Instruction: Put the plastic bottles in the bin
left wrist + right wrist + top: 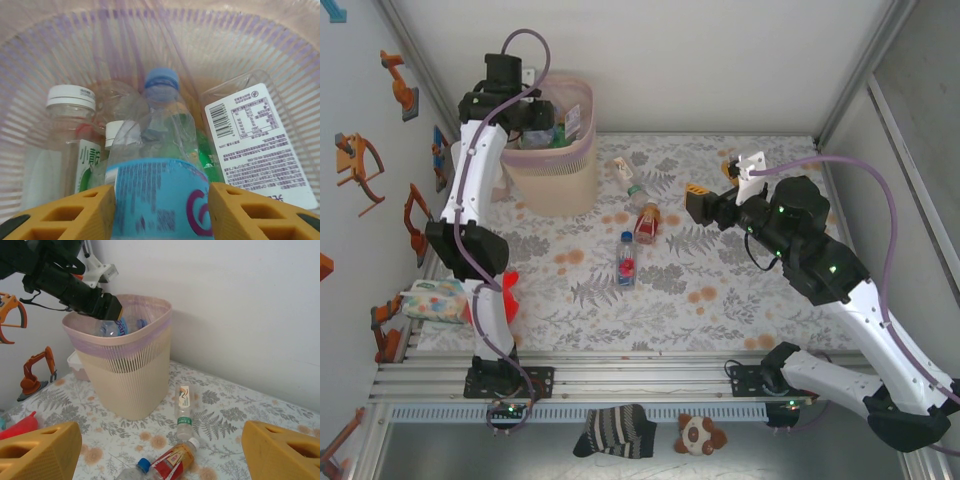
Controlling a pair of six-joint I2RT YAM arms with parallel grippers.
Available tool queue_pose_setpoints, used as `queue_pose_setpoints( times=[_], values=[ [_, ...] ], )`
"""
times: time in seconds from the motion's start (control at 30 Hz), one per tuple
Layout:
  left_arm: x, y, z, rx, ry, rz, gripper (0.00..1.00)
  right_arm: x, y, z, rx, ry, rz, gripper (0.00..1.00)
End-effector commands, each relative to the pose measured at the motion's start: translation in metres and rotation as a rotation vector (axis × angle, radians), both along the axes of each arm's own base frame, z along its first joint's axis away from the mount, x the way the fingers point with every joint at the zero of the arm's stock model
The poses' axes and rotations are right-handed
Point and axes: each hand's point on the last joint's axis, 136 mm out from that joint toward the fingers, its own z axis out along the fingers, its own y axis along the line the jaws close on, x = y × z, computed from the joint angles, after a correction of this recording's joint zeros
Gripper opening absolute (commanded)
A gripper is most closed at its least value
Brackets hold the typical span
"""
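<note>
The beige bin (552,185) with its pink bag stands at the far left of the table. My left gripper (542,125) hangs just inside its rim. In the left wrist view its yellow fingers (75,212) press both sides of a clear blue-labelled bottle (160,165), blue cap pointing down at several bottles (67,135) lying in the bin (250,45). Three plastic bottles lie on the table: a green-labelled one (184,407), a red-labelled amber one (175,460), and a blue-capped one (626,258). My right gripper (160,435) hovers open above them, holding nothing.
A tissue pack (432,300) and a red plush toy (505,295) lie by the left arm's base. A small white box (77,365) sits left of the bin. A striped sock (615,430) and a small plush (700,435) lie below the front rail.
</note>
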Motion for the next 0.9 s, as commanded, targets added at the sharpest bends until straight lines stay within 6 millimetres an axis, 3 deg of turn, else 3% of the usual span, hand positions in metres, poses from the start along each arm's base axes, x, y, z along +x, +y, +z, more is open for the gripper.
queue_pose_setpoints(
  times=[0.0,0.2,0.3,0.4,0.6,0.87],
  values=[
    [0.002,-0.006,-0.026,-0.016,0.071,-0.016,0.50,-0.002,-0.005,0.009,0.021,-0.026,-0.016,0.82],
    [0.014,-0.010,-0.040,-0.040,0.086,-0.022,0.48,-0.004,-0.008,0.010,0.017,-0.031,-0.020,0.82],
    [0.017,-0.016,-0.029,-0.067,0.055,-0.041,0.51,-0.004,-0.009,0.011,0.017,-0.033,-0.022,0.82],
    [0.015,-0.020,-0.005,-0.086,0.000,-0.055,0.63,-0.004,-0.009,0.012,0.016,-0.035,-0.022,0.82],
    [-0.016,-0.027,0.029,-0.098,-0.031,-0.096,0.69,-0.003,-0.009,0.010,0.012,-0.034,-0.026,0.82],
    [-0.057,-0.029,0.018,-0.062,0.034,-0.111,0.69,0.002,-0.001,0.006,0.006,-0.025,-0.008,0.82]
  ],
)
